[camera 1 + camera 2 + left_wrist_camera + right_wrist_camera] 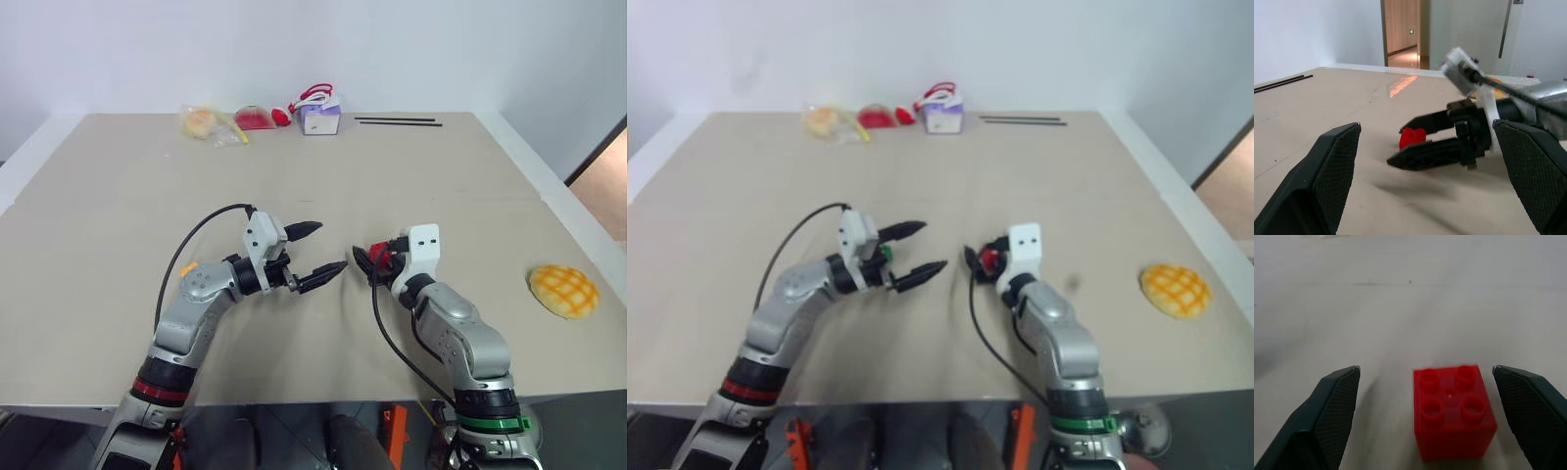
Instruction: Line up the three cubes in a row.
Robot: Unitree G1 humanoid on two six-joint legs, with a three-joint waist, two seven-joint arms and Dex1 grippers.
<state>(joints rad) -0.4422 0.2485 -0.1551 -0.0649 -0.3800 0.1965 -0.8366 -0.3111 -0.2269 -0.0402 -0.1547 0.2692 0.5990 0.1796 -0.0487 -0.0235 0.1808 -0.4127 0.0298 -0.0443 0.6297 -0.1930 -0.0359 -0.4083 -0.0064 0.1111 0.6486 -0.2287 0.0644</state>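
Note:
The red cube (1452, 409) sits studs-up on the tan table (118, 196), between the fingers of my right gripper (1425, 367). That gripper is open, and neither finger touches the cube. The head views show the same red cube (381, 257) at the right gripper's (364, 260) tips. My left gripper (315, 253) hovers open and empty just to its left, pointing at the right gripper. A bit of the green cube (886, 254) peeks out behind the left gripper's base. The yellow-orange cube (188, 267) shows partly behind the left forearm.
A round yellow crosshatched bun (563, 291) lies at the right edge. Along the far edge are a bagged item (201, 122), a red item (257, 117), a purple-and-white box (320, 117) and two thin black sticks (397, 121).

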